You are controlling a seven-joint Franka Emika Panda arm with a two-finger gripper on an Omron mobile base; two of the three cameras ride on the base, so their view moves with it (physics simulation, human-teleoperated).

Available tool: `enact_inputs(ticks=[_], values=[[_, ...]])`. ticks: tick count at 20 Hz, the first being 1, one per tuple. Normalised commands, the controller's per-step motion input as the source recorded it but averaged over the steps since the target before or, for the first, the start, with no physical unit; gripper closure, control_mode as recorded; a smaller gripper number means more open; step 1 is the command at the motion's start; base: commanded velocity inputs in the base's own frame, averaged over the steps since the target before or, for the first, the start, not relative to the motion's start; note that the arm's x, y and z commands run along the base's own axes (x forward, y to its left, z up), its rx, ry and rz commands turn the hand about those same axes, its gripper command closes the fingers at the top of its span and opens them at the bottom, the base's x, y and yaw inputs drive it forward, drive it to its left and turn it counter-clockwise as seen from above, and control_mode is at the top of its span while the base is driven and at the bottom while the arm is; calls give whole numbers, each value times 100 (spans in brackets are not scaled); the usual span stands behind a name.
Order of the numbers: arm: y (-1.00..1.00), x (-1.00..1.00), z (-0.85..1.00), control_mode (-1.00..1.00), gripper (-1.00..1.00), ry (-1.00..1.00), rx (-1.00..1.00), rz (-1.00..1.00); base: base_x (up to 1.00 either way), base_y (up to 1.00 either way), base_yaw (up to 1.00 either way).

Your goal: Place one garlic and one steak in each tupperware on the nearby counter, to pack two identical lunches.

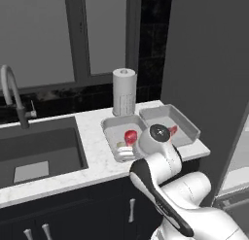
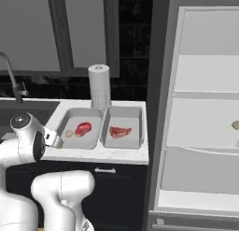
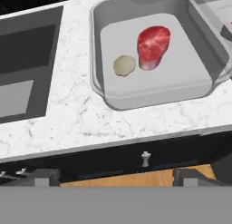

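Left tupperware (image 3: 154, 89) on the surface (image 3: 81, 114) already has a steak (image 3: 153, 45) and garlic (image 3: 123, 65) side by side, so that lunch looks packed. Right tupperware (image 2: 122, 132) holds just a steak (image 2: 120, 131). A pale lump on the fridge shelf (image 2: 200, 141) is probably the second garlic (image 2: 235, 126). The tool (image 3: 115, 175) hangs wide open, empty, just off the surface edge.

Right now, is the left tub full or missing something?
Full: the left tub holds one steak and one garlic, lying side by side.

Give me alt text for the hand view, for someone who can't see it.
A light-grey tupperware on a white marble counter holds a red steak and a pale garlic lying close beside it. A dark sink lies to its left.
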Motion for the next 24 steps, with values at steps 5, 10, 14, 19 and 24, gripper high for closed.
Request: enact_inputs(ticks=[5,10,14,19,24], values=[[0,0,0,100,-100,0,0,0,-100,-57,-10],[0,0,0,100,-100,0,0,0,-43,-100,-18],[0,0,0,100,-100,0,0,0,8,-100,-9],[0,0,0,100,-100,0,0,0,14,-100,-3],[0,0,0,100,-100,0,0,0,34,-77,0]])
